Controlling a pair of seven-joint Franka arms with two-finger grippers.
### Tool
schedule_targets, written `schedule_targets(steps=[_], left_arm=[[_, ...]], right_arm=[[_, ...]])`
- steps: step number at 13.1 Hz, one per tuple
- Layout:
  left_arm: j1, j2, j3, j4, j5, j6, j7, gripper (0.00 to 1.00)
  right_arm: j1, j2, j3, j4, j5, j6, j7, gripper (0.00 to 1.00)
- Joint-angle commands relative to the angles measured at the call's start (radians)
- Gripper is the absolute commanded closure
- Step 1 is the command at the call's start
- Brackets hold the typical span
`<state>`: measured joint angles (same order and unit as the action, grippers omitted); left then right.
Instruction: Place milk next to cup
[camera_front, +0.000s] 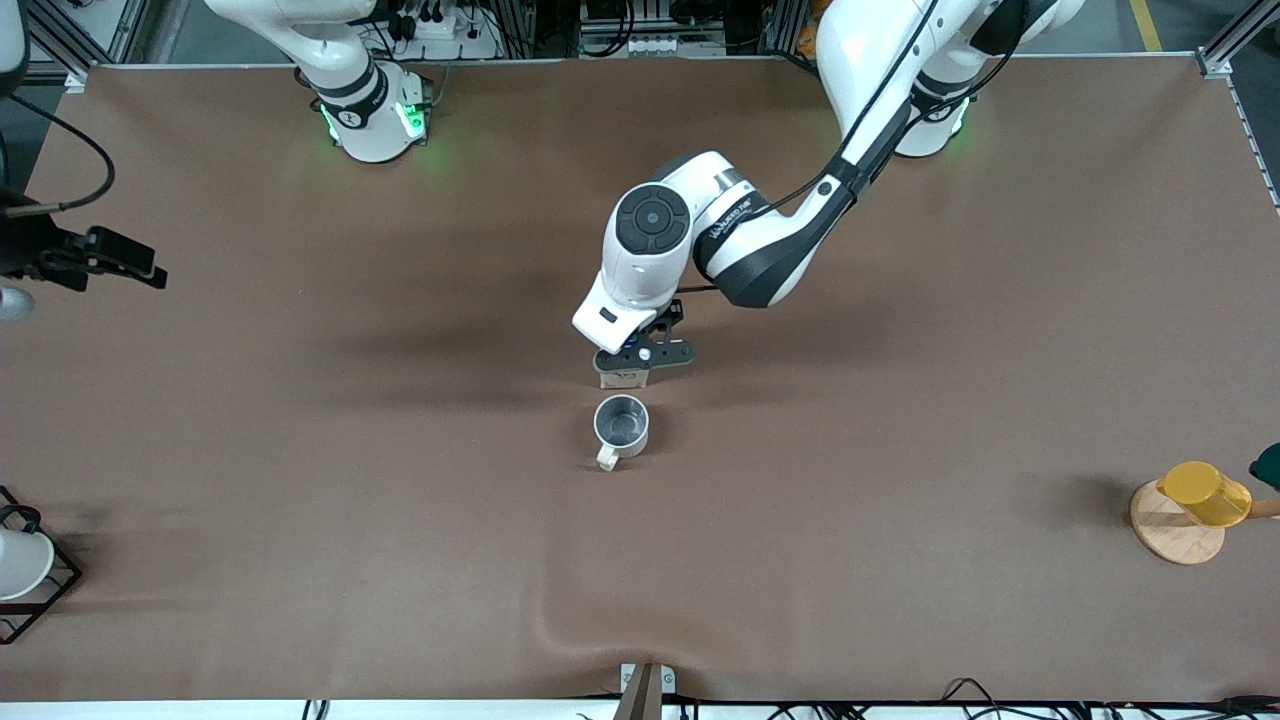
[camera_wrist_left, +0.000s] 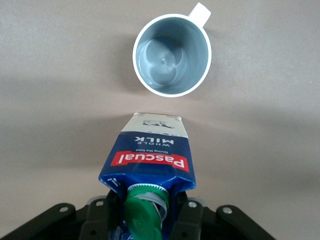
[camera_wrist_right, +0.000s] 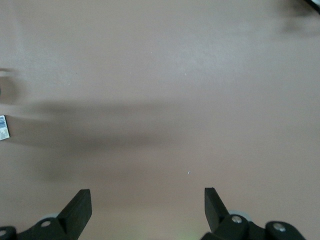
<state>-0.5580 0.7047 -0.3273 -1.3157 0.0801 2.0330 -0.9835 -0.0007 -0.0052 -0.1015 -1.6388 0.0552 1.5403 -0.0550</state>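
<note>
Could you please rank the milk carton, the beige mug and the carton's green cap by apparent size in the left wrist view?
1. Milk carton, held in the left gripper, looks largest, though it is nearest the camera.
2. Beige mug, standing beside the carton, comes close enough that I would not rank them firmly.
3. Green cap is clearly smallest.

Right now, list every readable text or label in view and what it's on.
"Pascual": red band on the milk, held in the left gripper beside the cup.
"WHOLE MILK": blue panel of the milk.
Small line under "MILK": too small to read.
Lettering on the left arm's forearm: too blurred to read.
</note>
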Motion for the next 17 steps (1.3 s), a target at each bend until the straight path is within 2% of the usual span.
schedule_targets(steps=[1, 3, 6, 8, 10, 11, 12, 13, 17], left_arm=[[-0.011, 0.012, 0.013, 0.024, 0.023, -0.016, -0.024, 0.70], [-0.010, 0.009, 0.019, 0.023, 0.021, -0.025, -0.023, 0.70], [-0.010, 0.006, 0.019, 0.024, 0.020, -0.037, -0.024, 0.70], [-0.011, 0.006, 0.019, 0.024, 0.020, -0.059, -0.023, 0.70], [-0.013, 0.009, 0.021, 0.024, 0.021, -0.059, -0.021, 0.70], [-0.014, 0.010, 0.021, 0.024, 0.021, -0.059, -0.027, 0.51], [-0.014, 0.010, 0.021, 0.024, 0.021, -0.059, -0.030, 0.15], [-0.014, 0.006, 0.021, 0.024, 0.021, -0.059, -0.029, 0.00], [-0.011, -0.034, 0.017, 0.024, 0.021, -0.066, -0.029, 0.00]], right_arm=[[-0.022, -0.041, 0.022, -0.023, -0.011, -0.017, 0.060, 0.00], [-0.042, -0.033, 0.029, -0.004, -0.008, -0.034, 0.060, 0.00], [-0.090, -0.032, 0.088, 0.017, -0.009, -0.054, 0.054, 0.00], [-0.076, -0.032, 0.085, 0.045, -0.014, -0.054, 0.043, 0.00], [-0.058, -0.032, 0.085, 0.047, -0.056, -0.045, 0.024, 0.00], [-0.061, -0.030, 0.088, 0.054, -0.061, -0.045, 0.014, 0.00], [-0.062, -0.029, 0.088, 0.065, -0.061, -0.049, 0.012, 0.00], [-0.061, -0.029, 0.089, 0.066, -0.061, -0.052, 0.014, 0.00], [-0.055, -0.026, 0.086, 0.065, -0.057, -0.042, 0.014, 0.00]])
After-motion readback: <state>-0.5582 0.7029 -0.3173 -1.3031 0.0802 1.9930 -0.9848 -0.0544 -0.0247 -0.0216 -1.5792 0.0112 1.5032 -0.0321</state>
